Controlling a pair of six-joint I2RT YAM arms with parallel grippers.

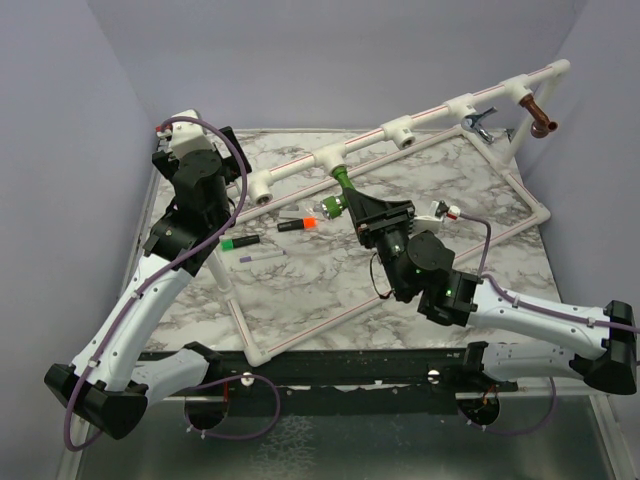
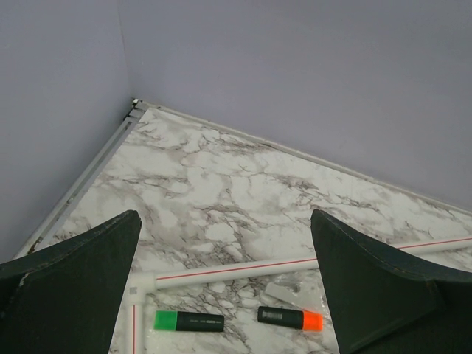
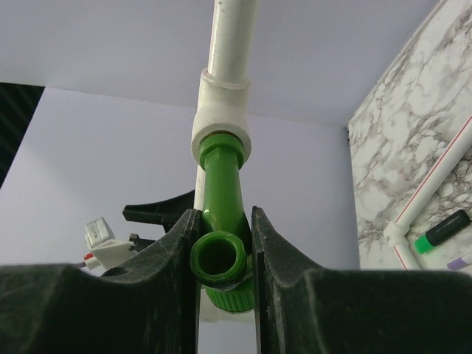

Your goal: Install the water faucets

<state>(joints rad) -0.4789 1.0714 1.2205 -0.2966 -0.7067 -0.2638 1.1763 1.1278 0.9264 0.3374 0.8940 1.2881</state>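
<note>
1. Clenched on the green faucet (image 3: pixel 221 184) with the right gripper (image 3: pixel 221 247), one black finger (image 3: pixel 166 258) pressed against each side of its round body.
2. Upper end of that faucet pushed into a white tee fitting (image 3: pixel 221 122), green hex collar touching the fitting's rim; fully seated or not, cannot tell.
3. From above, held over the middle of the table (image 1: pixel 330 285), toward the far edge, at the raised white pipe (image 1: pixel 430 113) that slants from the left side to the far right corner.
4. Further along the same pipe, toward the far right corner: a chrome faucet (image 1: pixel 482 120), then a copper-brown faucet (image 1: pixel 543 118), each hanging from its own fitting, well apart from the green one.
5. Spread wide and gripping nothing: the left gripper (image 2: pixel 225 221), lifted above the marble near the left edge and facing the far left corner.
6. Flat on the marble between the two arms: a green-capped marker (image 2: pixel 189 321) and an orange-capped marker (image 2: pixel 291 318), near each other but not touching, just beside a low white pipe (image 2: pixel 236 269) with a red stripe.
</note>
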